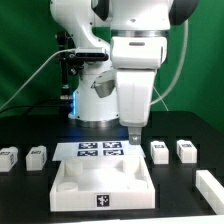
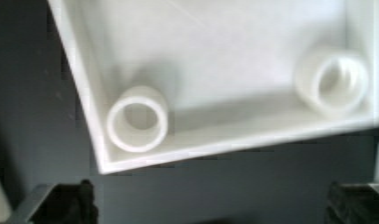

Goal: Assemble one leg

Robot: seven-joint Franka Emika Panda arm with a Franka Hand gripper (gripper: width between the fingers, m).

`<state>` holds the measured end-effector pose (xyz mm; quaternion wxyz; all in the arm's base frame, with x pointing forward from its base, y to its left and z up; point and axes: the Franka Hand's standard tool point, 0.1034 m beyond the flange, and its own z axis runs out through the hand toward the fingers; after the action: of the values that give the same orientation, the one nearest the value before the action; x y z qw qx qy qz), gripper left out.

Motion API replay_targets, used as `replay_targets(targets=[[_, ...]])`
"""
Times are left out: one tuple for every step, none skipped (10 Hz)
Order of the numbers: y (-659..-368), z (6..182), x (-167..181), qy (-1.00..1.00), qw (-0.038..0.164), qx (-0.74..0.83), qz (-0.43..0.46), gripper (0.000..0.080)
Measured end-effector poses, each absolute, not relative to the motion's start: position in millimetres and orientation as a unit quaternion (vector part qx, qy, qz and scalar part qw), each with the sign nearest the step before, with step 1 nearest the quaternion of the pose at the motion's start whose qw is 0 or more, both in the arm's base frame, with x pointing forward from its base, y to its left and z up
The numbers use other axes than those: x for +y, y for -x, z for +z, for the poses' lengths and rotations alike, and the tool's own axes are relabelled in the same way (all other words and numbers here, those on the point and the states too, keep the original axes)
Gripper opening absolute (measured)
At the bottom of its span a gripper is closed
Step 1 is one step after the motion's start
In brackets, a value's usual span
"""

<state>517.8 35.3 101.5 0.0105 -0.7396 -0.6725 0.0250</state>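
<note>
We read clock directions on the exterior view, with the tray-like panel (image 1: 70, 200) at the centre of the dial. The legs lie loose on the dark table (image 1: 25, 190), none of them held. Two are at about 10 o'clock (image 1: 37, 154), well apart from the panel. Two more are at about 2 o'clock, and the nearest leg (image 1: 158, 151) of that pair lies just beside the panel's far corner. A white piece at 3 o'clock (image 1: 210, 185) is cut off by the frame edge, so we cannot tell what it is. The marker board (image 1: 100, 150) lies at 12 o'clock.

The gripper (image 1: 131, 133) hangs over the panel's 1 o'clock corner. In the wrist view its dark fingertips (image 2: 65, 200) stand wide apart with nothing between them, so the claw is empty.

We judge each leg to be light, rigid plastic with smooth and somewhat slippery faces. It is unlikely to break, but it could easily twist or tip if pinched off-centre. We would close on two opposite long flat faces, near the middle of its length, with the jaws square to them.

The panel is the only container in sight. Its floor (image 2: 221, 60) is bare, and the two round corner sockets (image 2: 136, 120) visible in the wrist view hold nothing.
</note>
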Motion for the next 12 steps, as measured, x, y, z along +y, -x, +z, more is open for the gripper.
replay_targets(targets=[[-513, 100.1, 31, 0.706, 0.011, -0.708, 0.023, 0.065], [-514, 99.9, 31, 0.702, 0.011, -0.711, 0.023, 0.065], [-514, 99.6, 30, 0.67, 0.01, -0.742, 0.024, 0.065], [-514, 99.3, 30, 0.679, 0.01, -0.734, 0.025, 0.065], [-514, 99.0, 29, 0.679, 0.01, -0.734, 0.025, 0.065], [-510, 96.7, 26, 0.681, 0.01, -0.732, 0.022, 0.065], [-491, 87.2, 17, 0.687, 0.014, -0.726, 0.021, 0.065], [-463, 74.9, 5, 0.686, 0.018, -0.727, 0.022, 0.065], [-439, 61.6, -5, 0.682, 0.023, -0.73, 0.022, 0.065], [-429, 51.9, -8, 0.685, 0.023, -0.728, 0.018, 0.065], [-418, 37.5, -9, 0.687, 0.026, -0.726, 0.015, 0.065], [-412, 23.7, -9, 0.689, 0.031, -0.724, 0.014, 0.065]])
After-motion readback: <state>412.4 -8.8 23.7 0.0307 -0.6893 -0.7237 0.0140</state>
